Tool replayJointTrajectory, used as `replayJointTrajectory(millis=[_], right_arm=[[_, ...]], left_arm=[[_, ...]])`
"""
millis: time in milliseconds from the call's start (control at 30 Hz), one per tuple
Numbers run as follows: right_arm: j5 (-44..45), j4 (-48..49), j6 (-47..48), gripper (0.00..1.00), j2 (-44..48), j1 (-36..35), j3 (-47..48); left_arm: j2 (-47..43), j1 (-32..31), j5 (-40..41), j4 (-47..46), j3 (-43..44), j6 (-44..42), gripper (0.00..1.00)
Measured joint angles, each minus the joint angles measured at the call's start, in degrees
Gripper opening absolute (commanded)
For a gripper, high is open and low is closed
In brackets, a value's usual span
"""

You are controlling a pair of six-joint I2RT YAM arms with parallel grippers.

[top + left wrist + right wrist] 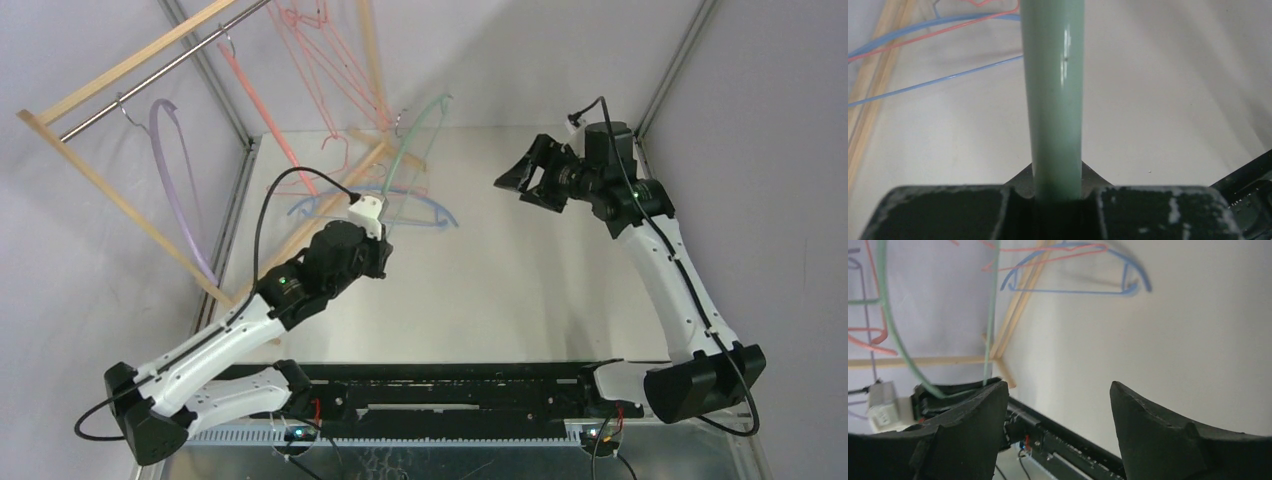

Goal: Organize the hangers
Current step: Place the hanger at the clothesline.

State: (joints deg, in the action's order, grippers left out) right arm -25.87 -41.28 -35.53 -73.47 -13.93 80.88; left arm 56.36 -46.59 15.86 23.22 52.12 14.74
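Progress: judged partly done. A lilac curved plastic hanger [170, 170], a pink curved hanger [262, 110] and thin pink-red wire hangers [315, 60] hang on the metal rod [150, 80] of the light wooden rack [120, 195].
Left to do: a blue curved hanger [420, 215] and a stray pink-red wire hanger [948, 31] lie on the white surface [520, 290] by the rack's foot.
Green curved plastic hanger [415, 135]: lifted off the surface, just beside the rack's foot, not on the rod.
Long axis: rises steeply from the grip, leaning away from the rack, curved tip uppermost.
Left hand [1057, 197]: pinching the green hanger's lower arm.
Right hand [1058, 390]: spread, empty, well apart from the rack.
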Motion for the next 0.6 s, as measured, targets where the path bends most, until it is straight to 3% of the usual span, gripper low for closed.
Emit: replayJointTrajectory(millis=[367, 600], right_arm=[[5.4, -0.4, 2.1, 0.78, -3.8, 6.2, 0.0], [5.4, 0.1, 2.1, 0.77, -6.1, 6.2, -0.1]], left_arm=[[-9.4, -6.7, 4.0, -0.4, -0.1, -4.2, 0.0], [-14.4, -8.2, 13.4, -3.2, -1.9, -3.1, 0.0]])
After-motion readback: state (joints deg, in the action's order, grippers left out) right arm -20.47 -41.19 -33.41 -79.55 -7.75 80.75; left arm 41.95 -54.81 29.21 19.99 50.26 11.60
